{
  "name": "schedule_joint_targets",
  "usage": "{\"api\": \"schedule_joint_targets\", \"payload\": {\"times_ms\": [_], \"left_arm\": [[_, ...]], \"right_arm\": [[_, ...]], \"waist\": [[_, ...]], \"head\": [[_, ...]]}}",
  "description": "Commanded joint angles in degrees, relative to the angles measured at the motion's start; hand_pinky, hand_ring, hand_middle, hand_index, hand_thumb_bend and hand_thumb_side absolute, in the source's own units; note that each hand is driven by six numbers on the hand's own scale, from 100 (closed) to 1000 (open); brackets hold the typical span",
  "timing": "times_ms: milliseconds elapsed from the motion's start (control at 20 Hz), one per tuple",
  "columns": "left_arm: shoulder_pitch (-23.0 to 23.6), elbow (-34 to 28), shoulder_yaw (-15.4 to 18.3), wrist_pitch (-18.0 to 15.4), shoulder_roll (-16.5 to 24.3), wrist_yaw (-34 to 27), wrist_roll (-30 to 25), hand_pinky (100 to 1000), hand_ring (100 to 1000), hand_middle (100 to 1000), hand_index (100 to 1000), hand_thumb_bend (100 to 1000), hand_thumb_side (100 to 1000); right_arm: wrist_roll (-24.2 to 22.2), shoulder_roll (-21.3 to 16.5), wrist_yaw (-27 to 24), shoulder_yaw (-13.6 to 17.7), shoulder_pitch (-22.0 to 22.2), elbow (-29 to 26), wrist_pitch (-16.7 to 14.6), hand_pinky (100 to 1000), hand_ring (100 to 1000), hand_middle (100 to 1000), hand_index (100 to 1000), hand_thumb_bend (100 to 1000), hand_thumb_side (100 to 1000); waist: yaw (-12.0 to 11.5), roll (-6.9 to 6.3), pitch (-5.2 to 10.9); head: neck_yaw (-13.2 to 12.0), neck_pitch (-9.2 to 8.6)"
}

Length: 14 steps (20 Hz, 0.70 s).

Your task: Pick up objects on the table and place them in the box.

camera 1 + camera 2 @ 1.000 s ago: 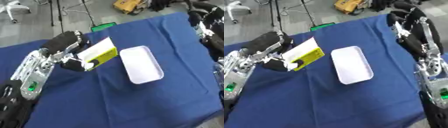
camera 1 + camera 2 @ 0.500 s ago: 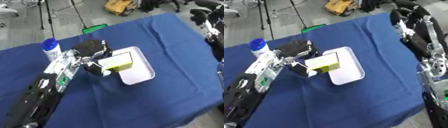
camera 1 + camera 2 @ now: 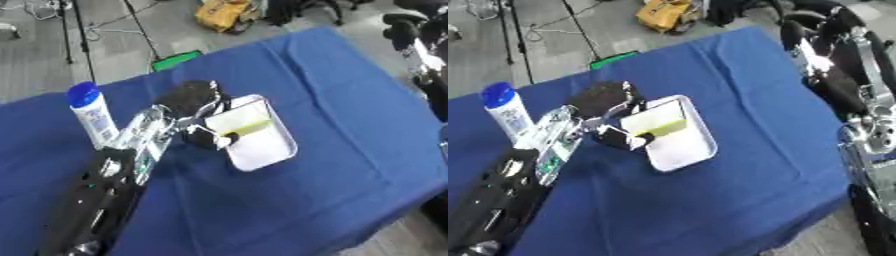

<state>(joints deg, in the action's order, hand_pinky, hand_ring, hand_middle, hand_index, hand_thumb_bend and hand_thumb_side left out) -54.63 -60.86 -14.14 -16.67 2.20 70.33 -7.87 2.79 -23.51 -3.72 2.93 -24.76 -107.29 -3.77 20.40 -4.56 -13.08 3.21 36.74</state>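
Over the white box, at its far-left end, sits the yellow-and-white carton, tilted, its lower edge down inside the tray and its pale face up. My left hand grasps it: fingers curled over the carton's far-left side, thumb black below it at the box's left rim. The box lies on the blue tablecloth about mid-table, long axis running away from me and slightly to the left; the rest of its inside shows bare white. My left arm runs from the lower left corner up to the hand, silver and black with a small green light. Left of the arm stands a white bottle with a blue cap, upright, well apart from the box. My right hand shows at the upper right, off the table's far corner, dark; I cannot tell how its fingers are set. Beyond the table: grey floor, a green flat thing, a yellow object.
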Motion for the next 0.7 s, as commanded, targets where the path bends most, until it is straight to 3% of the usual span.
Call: {"api": "schedule_joint_targets", "payload": {"times_ms": [50,250,350,450,500,600,700], "left_arm": [[-1.4,-0.1,0.5,-0.9,-0.4,1.7,0.4,561,447,433,544,430,378],[-0.9,0.8,0.4,-2.6,-0.8,3.3,-1.0,583,464,453,572,450,436],[-0.5,1.6,0.2,-4.1,-1.0,4.1,-3.4,627,515,525,670,561,551],[-0.4,1.8,0.4,-5.3,-1.0,4.6,-5.9,627,515,525,670,561,551],[-0.3,2.5,0.4,-5.6,-0.8,5.3,-8.2,742,699,755,859,766,747],[-0.3,2.7,1.1,-5.6,-0.8,6.1,-11.8,765,757,809,871,803,792],[-0.3,2.2,1.6,-4.8,-0.9,6.3,-12.3,762,757,813,871,795,794]], "right_arm": [[-0.3,-0.7,-0.6,0.1,-1.1,-1.2,-0.2,827,826,849,822,410,471],[-0.4,-0.7,-0.6,0.0,-1.2,-1.2,-0.2,828,826,849,822,409,471],[-0.3,-0.6,-0.6,0.1,-1.1,-1.2,-0.2,828,826,849,822,409,471],[-0.3,-0.6,-0.5,0.1,-1.0,-1.1,-0.2,828,826,849,822,409,471],[-0.3,-0.6,-0.5,0.1,-1.0,-1.1,-0.2,828,826,850,822,409,471],[-0.3,-0.6,-0.5,0.1,-0.9,-1.1,-0.1,828,826,850,822,409,470],[-0.3,-0.6,-0.5,0.1,-0.8,-1.1,-0.1,828,826,850,822,409,470]], "waist": [[0.4,0.33,1.19],[0.7,0.32,1.06],[0.6,0.33,1.04],[0.5,0.35,1.05],[0.3,0.34,1.08],[-0.1,0.36,1.1],[-0.3,0.34,1.11]], "head": [[-0.2,-0.56],[-0.1,-0.57],[-0.1,-0.5],[0.0,-0.47],[0.0,-0.46],[0.1,-0.45],[0.1,-0.46]]}}
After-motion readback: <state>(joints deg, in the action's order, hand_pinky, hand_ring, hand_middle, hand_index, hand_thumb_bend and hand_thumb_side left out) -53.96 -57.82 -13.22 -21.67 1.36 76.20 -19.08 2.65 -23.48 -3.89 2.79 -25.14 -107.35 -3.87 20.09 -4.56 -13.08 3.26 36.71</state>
